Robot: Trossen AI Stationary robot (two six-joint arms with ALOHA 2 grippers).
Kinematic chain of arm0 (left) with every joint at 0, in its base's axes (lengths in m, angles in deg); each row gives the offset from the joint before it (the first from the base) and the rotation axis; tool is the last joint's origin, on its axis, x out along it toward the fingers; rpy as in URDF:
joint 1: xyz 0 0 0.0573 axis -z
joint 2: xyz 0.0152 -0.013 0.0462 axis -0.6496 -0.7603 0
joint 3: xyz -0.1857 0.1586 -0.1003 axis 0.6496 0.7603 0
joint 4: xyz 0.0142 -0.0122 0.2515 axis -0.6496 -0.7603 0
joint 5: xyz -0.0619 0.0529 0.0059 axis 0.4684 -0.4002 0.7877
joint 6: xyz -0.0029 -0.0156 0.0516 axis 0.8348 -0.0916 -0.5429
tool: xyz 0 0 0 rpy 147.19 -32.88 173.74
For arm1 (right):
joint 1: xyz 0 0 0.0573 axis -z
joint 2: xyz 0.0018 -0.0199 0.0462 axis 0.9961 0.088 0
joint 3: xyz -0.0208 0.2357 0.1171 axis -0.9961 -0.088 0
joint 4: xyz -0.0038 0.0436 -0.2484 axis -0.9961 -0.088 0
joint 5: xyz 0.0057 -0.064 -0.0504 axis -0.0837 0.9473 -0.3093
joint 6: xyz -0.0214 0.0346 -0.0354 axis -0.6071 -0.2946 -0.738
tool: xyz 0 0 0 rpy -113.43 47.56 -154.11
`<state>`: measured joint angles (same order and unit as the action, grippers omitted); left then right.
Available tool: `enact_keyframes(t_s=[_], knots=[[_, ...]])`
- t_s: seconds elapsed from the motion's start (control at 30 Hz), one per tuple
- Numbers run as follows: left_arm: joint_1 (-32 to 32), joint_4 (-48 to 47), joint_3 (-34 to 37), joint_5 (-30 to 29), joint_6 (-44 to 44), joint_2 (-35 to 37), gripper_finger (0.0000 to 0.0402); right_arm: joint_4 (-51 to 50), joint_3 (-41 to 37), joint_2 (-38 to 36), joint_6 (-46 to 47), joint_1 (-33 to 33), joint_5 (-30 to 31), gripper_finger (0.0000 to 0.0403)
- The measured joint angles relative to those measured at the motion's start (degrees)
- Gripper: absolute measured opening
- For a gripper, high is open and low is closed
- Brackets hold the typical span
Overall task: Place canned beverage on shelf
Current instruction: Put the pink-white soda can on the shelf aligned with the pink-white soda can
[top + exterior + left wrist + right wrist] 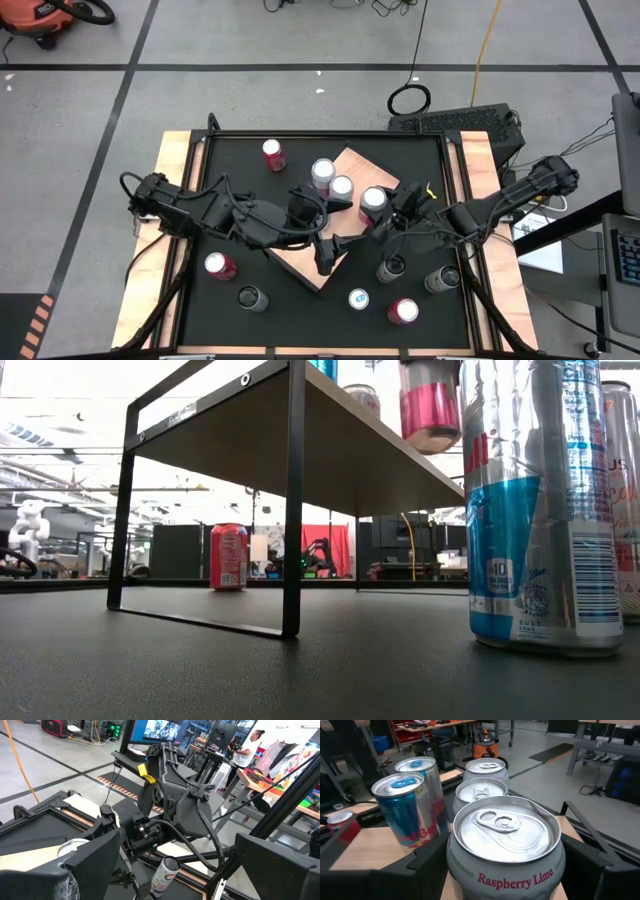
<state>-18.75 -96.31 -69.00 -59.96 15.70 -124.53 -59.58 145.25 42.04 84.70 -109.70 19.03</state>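
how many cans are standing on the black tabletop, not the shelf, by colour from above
red cans: 3
dark grey cans: 3
blue-and-white-topped can: 1
total: 7

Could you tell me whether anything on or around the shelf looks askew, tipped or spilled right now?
The shelf sits turned at an angle to the table's edges. Every can appears upright, including the raspberry-lime can between the right pincer's fingers. No spill shows.
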Motion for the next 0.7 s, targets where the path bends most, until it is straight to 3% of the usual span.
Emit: enact_keyframes(t_s=[0.23, 0.7], knots=[[0.0, -0.1, 0.0, -0.3, 0.0, 0.0, 0.0391, 1.5, 0.0, 3.3, -0.7, 1.1, -3.0, 0.0279], [0.0, -0.4, 0.0, -0.7, -0.5, 0.0, 0.0391, 4.3, 0.0, 5.0, -1.7, 2.2, -1.7, 0.0279]])
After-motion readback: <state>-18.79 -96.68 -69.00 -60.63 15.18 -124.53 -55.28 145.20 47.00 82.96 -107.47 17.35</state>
